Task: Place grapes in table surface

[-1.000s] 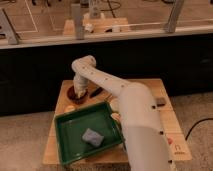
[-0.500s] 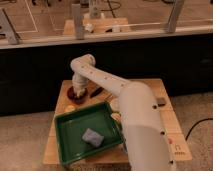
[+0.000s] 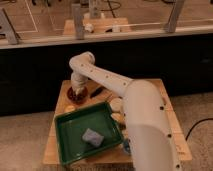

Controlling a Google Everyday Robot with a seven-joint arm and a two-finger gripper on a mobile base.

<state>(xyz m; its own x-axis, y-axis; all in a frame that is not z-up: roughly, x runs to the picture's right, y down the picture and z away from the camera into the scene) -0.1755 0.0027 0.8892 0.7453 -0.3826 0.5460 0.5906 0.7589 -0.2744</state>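
From my remote seat the arm reads as a smooth white plastic shell with a soft sheen. Its gripper sits low over the dark reddish bowl at the far left corner of the table surface (the bowl looks smooth, slightly shiny). The table itself is pale wood, matt, with plank lines. The green tray looks like glossy hard plastic. The grey lump in it is matt and soft-looking, sponge or cloth, can't tell which.
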